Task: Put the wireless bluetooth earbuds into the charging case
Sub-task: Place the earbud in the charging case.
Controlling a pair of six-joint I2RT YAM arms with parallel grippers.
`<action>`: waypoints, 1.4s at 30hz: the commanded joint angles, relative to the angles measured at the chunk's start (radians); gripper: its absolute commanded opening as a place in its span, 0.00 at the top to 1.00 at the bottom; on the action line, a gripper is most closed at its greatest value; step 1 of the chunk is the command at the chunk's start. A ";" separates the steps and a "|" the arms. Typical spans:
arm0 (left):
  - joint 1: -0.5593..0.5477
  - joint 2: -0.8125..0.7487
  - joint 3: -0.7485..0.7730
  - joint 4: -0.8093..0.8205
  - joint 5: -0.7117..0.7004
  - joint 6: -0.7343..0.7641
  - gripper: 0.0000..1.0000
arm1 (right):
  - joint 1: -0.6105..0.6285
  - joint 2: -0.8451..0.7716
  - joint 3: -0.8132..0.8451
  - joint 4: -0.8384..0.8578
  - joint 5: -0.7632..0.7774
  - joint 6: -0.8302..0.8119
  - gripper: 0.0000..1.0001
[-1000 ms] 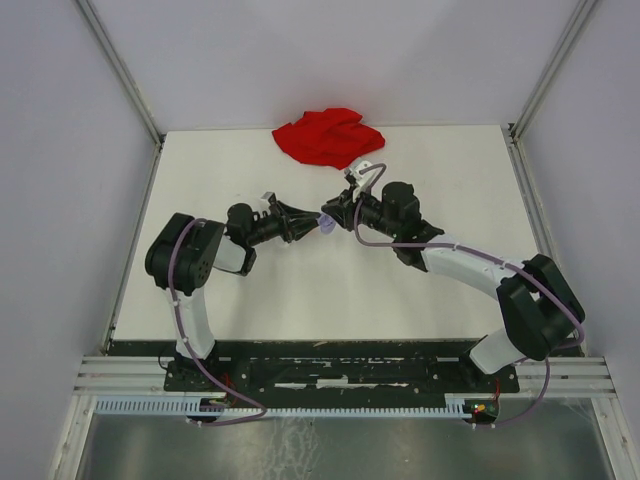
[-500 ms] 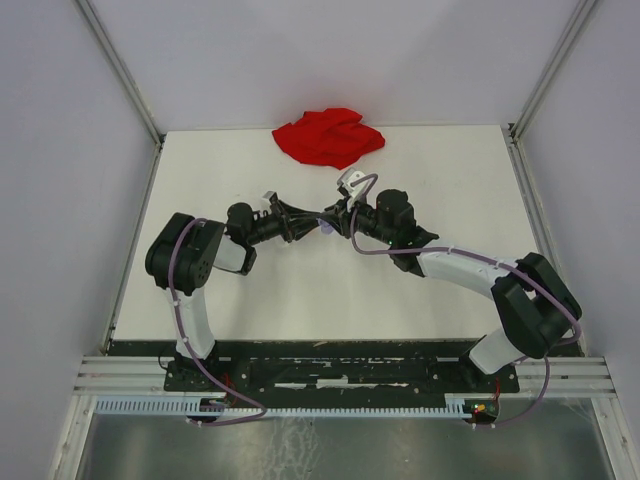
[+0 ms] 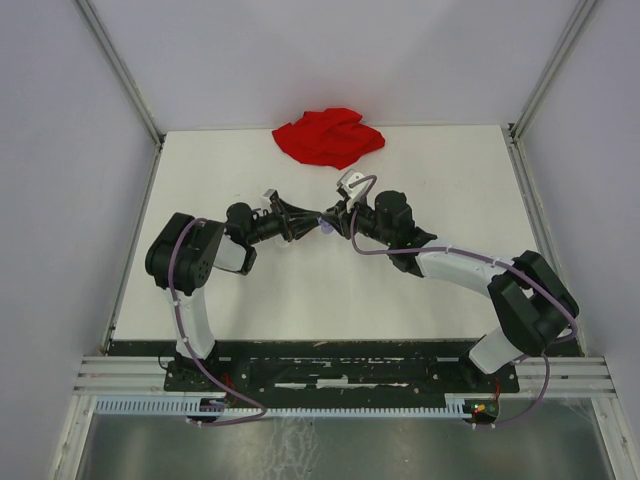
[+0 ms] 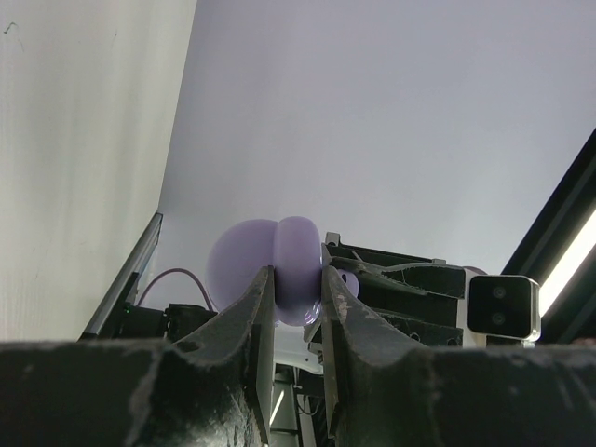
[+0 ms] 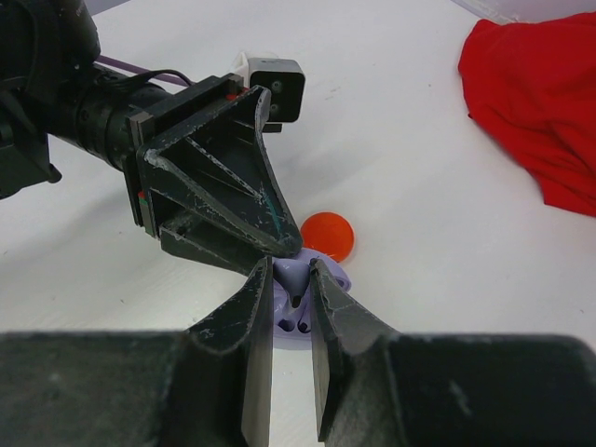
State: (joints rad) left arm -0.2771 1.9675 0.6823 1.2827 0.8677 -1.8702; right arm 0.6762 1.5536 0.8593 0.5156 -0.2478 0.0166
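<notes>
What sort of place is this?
Probably a robotics lab test cell: two arms bolted at the edge of a white table, boxed in by plain white walls on metal framing.

Wrist cameras [image 5: 277, 89] face each other beneath overhead view.

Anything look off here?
Nothing spilled or damaged. The lavender case is pinched in the left end effector, right end effector shut up against it. Loose bits: a red disc on the table near them, crumpled red cloth at the far edge.
</notes>
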 commanded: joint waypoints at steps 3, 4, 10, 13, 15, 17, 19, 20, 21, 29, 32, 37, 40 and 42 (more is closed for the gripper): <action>-0.004 -0.011 0.028 0.078 0.020 -0.043 0.97 | 0.002 0.006 -0.003 0.045 0.016 -0.011 0.83; -0.004 -0.010 0.029 0.079 0.020 -0.045 0.97 | 0.002 0.006 -0.003 0.046 0.015 -0.009 0.83; -0.005 -0.004 0.034 0.093 0.016 -0.054 0.97 | 0.004 0.005 -0.008 0.043 0.016 -0.006 0.83; -0.004 0.000 0.035 0.101 0.017 -0.060 0.97 | 0.004 0.004 -0.012 0.040 0.015 -0.006 0.83; -0.004 0.001 0.036 0.102 0.017 -0.063 0.97 | 0.003 0.003 -0.014 0.039 0.017 -0.006 0.83; -0.004 0.003 0.037 0.107 0.015 -0.065 0.97 | 0.004 0.002 -0.016 0.038 0.017 -0.004 0.83; -0.004 0.005 0.040 0.110 0.014 -0.068 0.97 | 0.003 0.000 -0.017 0.037 0.018 -0.001 0.83; -0.004 0.006 0.042 0.111 0.014 -0.069 0.97 | 0.004 0.002 -0.017 0.038 0.017 0.000 0.83; -0.004 0.006 0.044 0.111 0.014 -0.070 0.97 | 0.004 0.001 -0.019 0.037 0.018 0.002 0.83; -0.003 0.013 0.063 0.111 0.008 -0.075 0.97 | 0.004 -0.005 -0.020 0.029 0.014 0.013 0.69; -0.003 0.018 0.065 0.105 0.006 -0.071 0.97 | 0.004 -0.014 -0.014 0.033 0.012 0.027 0.56; -0.004 0.032 0.058 0.105 0.004 -0.062 0.97 | 0.005 -0.060 0.015 0.047 0.048 0.052 0.42; -0.004 0.037 0.054 0.110 -0.002 -0.061 0.97 | 0.002 -0.101 0.032 0.051 0.104 0.073 0.38; -0.004 0.039 0.051 0.111 -0.009 -0.061 0.97 | 0.003 -0.123 0.049 0.027 0.145 0.082 0.36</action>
State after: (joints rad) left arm -0.2771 1.9945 0.7170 1.3201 0.8665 -1.8973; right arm 0.6788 1.5173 0.8433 0.5140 -0.1883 0.0635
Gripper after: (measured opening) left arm 0.291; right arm 0.620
